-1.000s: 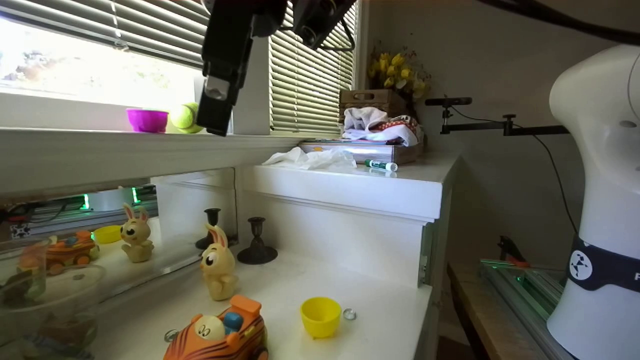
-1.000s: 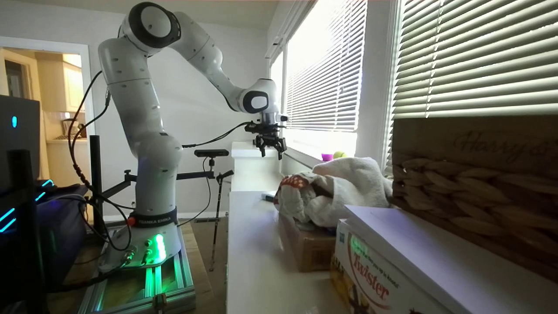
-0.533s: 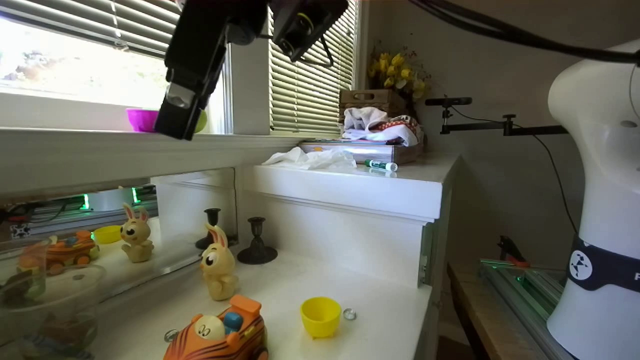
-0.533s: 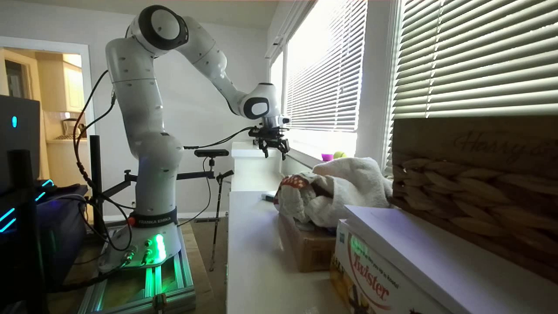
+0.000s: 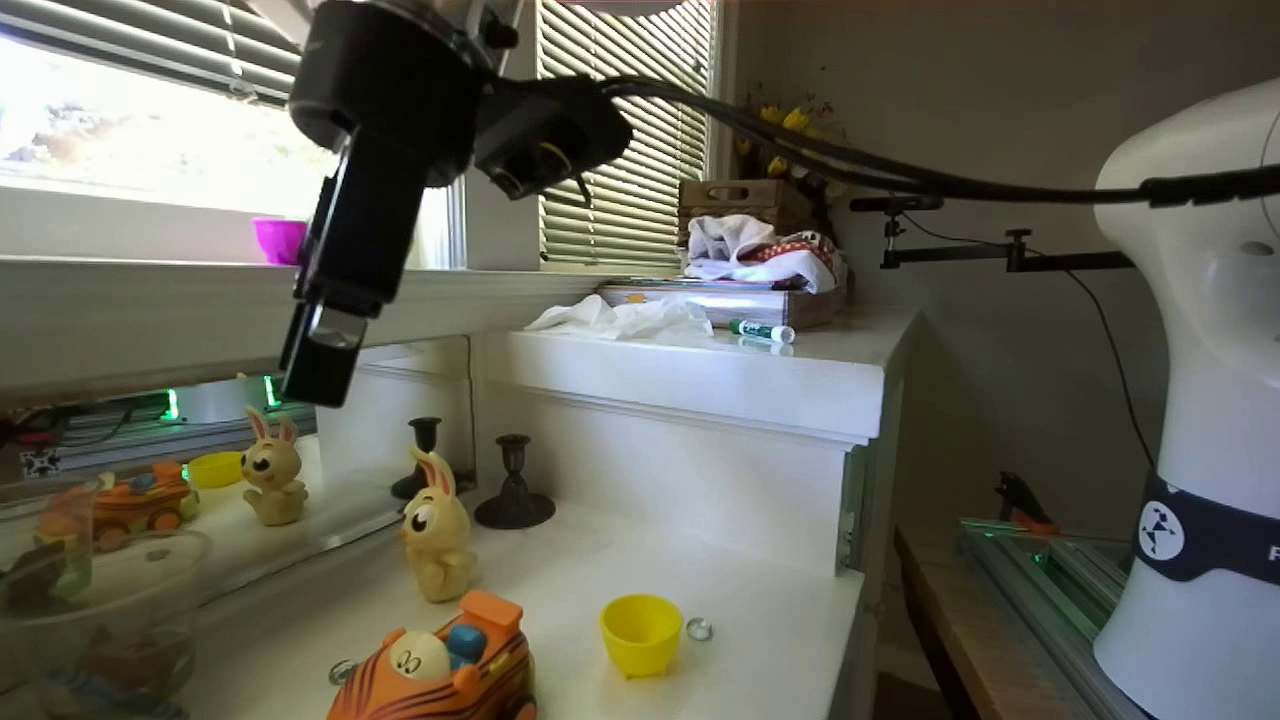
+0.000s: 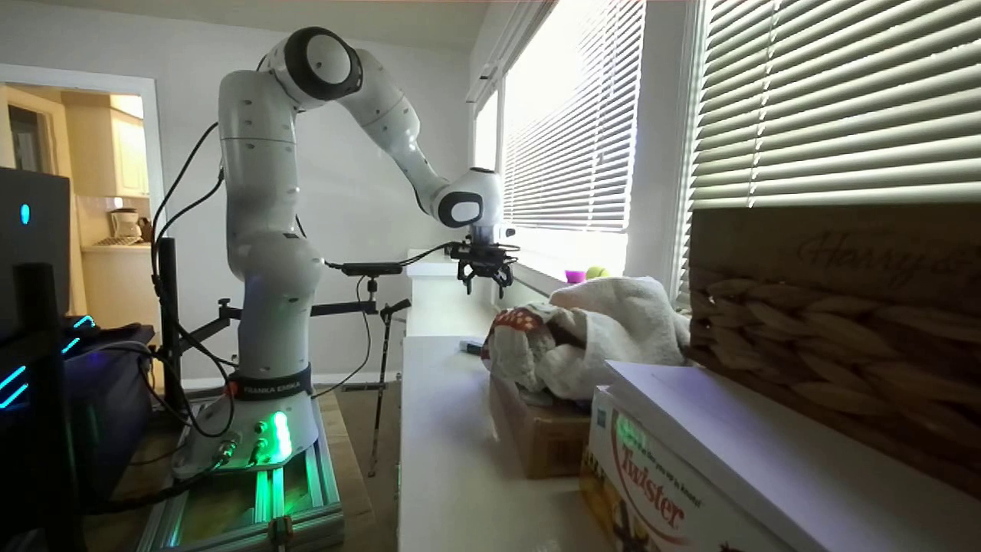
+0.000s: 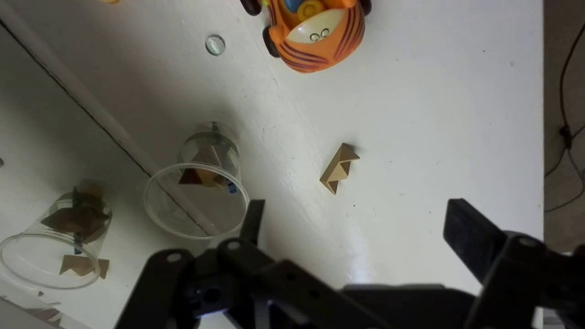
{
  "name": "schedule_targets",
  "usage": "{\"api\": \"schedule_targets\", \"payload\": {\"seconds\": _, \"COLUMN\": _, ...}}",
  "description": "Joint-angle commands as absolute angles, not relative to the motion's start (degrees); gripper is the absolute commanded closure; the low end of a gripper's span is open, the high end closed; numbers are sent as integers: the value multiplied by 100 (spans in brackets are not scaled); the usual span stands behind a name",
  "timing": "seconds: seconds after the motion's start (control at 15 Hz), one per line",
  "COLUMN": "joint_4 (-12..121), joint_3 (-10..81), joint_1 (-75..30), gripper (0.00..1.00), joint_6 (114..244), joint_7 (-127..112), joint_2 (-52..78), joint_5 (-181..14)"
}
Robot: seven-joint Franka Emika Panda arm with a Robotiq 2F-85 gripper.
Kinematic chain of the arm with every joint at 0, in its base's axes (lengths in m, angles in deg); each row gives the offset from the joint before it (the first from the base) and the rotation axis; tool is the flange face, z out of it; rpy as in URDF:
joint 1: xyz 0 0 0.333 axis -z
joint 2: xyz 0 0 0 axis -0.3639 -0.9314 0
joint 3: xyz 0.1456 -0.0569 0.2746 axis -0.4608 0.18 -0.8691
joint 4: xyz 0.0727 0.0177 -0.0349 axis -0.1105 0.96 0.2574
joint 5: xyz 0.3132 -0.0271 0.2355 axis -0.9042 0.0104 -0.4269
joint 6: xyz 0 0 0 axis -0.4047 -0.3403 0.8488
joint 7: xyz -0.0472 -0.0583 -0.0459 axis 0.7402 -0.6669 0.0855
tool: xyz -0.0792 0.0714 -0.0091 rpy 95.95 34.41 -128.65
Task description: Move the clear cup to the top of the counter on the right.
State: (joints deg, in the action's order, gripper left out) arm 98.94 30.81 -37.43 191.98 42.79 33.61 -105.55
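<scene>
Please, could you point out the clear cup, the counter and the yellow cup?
Clear cup (image 7: 228,160): wrist view, on its side wall.
Counter (image 5: 690,455): an exterior view, on its front.
Yellow cup (image 5: 642,651): an exterior view, on its outer wall.

1 free lane divides the clear cup (image 7: 205,169) from the tan piece (image 7: 338,172).

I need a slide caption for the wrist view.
Open gripper above a white worktop: the clear cup beside its reflection, a small tan piece and an orange toy car.

The clear cup (image 7: 231,160) is colourless, the pincer (image 7: 358,221) black, the counter (image 5: 690,388) white, the car (image 5: 450,670) dark-striped orange
</scene>
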Motion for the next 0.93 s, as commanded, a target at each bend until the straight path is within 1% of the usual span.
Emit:
{"api": "schedule_targets", "payload": {"seconds": 0.0, "joint_4": 9415, "joint_3": 2845, "joint_1": -3437, "gripper": 0, "joint_6": 19312, "joint_7": 4603, "joint_2": 2678, "joint_5": -10377}}
{"api": "schedule_targets", "payload": {"seconds": 0.67, "joint_4": 8836, "joint_3": 2327, "joint_1": -3030, "gripper": 0, "joint_6": 20268, "joint_7": 4361, "joint_2": 1598, "joint_5": -9078}}
{"api": "schedule_targets", "payload": {"seconds": 0.73, "joint_4": 8817, "joint_3": 2339, "joint_1": -3045, "gripper": 0, "joint_6": 20372, "joint_7": 4248, "joint_2": 1535, "joint_5": -8889}}
{"api": "schedule_targets", "payload": {"seconds": 0.8, "joint_4": 9015, "joint_3": 2209, "joint_1": -2911, "gripper": 0, "joint_6": 20211, "joint_7": 4370, "joint_2": 1759, "joint_5": -9133}}
{"api": "schedule_targets", "payload": {"seconds": 0.87, "joint_4": 9005, "joint_3": 2168, "joint_1": -2885, "gripper": 0, "joint_6": 20236, "joint_7": 4345, "joint_2": 1706, "joint_5": -9102}}
